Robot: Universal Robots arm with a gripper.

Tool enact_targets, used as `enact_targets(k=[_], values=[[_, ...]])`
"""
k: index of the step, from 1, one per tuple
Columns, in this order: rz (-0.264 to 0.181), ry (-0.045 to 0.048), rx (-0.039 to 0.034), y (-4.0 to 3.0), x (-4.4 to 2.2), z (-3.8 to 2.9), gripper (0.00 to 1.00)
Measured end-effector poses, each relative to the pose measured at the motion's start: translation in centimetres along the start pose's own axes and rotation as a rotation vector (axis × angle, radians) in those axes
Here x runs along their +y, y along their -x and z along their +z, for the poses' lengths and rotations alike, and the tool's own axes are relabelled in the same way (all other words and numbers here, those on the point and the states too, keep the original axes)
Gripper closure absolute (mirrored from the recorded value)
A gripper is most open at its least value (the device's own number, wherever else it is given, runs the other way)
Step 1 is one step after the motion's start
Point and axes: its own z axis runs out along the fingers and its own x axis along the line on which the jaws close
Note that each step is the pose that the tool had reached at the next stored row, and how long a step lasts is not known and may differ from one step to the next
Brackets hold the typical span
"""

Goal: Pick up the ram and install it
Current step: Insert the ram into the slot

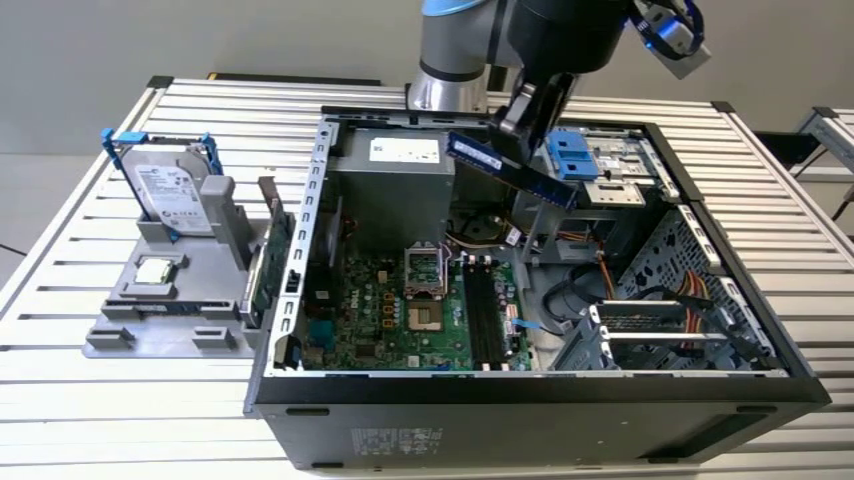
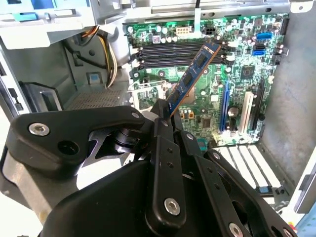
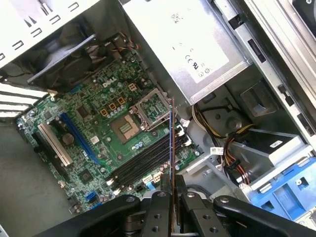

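— What's on the tabletop (image 1: 80,400)?
— At the exterior view's left, a hard drive (image 1: 171,190) in a grey stand (image 1: 160,320). Right of it is the open computer case (image 1: 310,250).
— And the ram?
— The ram (image 1: 518,172) hangs tilted above the motherboard (image 1: 387,320), clamped in the closed gripper (image 1: 514,138).

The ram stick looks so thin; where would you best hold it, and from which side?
Take the ram by the middle of its length, pinching its two flat faces, as the end effector does. It is thin and flat, so the faces offer grip, and its long edge is left free for the memory slots.
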Motion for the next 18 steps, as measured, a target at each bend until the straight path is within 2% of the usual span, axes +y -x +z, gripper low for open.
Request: enact_targets(k=[8, 18], values=[[0.054, -0.0004, -0.0022, -0.01, 0.02, 0.00, 1.00], [0.154, -0.0012, -0.0061, -0.01, 0.02, 0.01, 1.00]])
